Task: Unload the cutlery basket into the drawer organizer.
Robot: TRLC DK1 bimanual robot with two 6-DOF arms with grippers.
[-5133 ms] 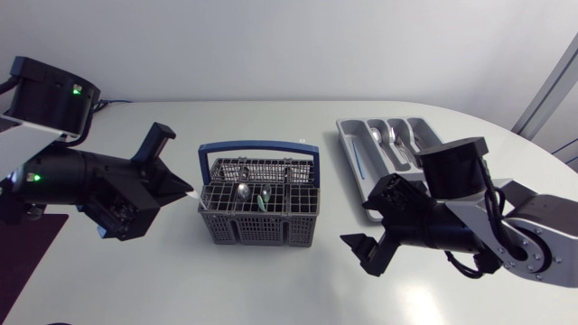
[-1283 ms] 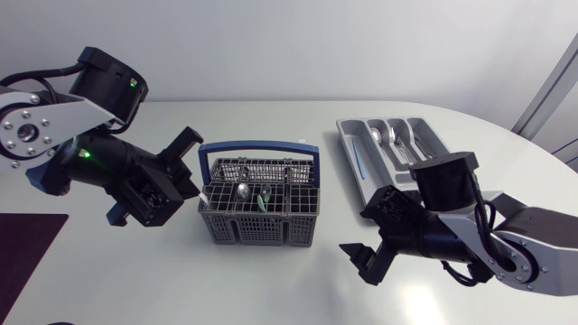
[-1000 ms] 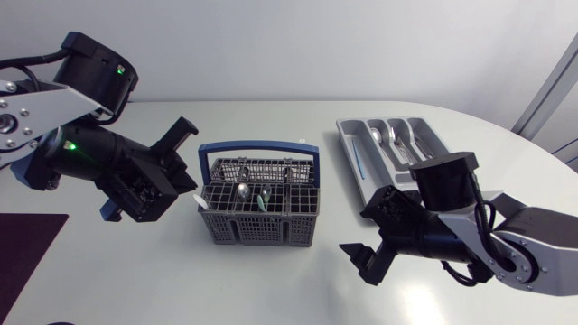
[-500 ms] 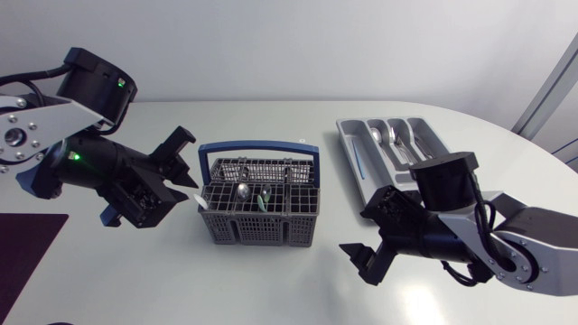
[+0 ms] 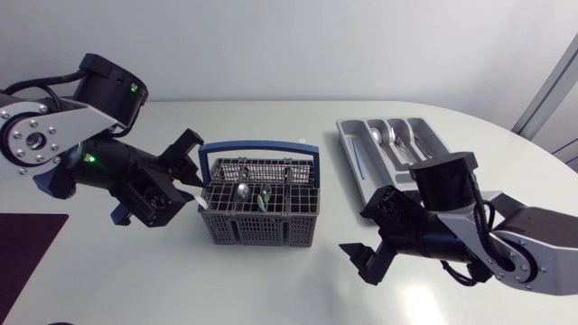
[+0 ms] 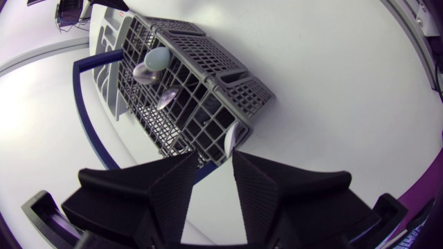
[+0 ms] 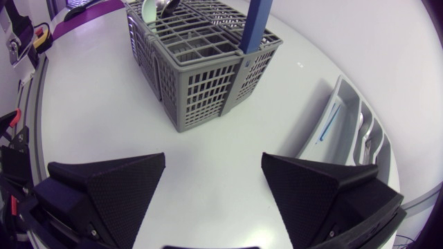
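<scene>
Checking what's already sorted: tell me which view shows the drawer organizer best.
Head view: most of the drawer organizer is seen from above, with its compartments and the spoons inside. The right wrist view catches only one end, at an angle. The left wrist view shows at most a sliver beyond the basket.

A white table (image 5: 271,280) with a rounded edge fills the scene. A dark purple mat (image 5: 23,248) lies at its left side. Soft, even light falls on the tabletop.

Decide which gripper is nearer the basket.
Left. The left gripper is right beside the basket's end; the right gripper is clearly apart from its other end.
</scene>
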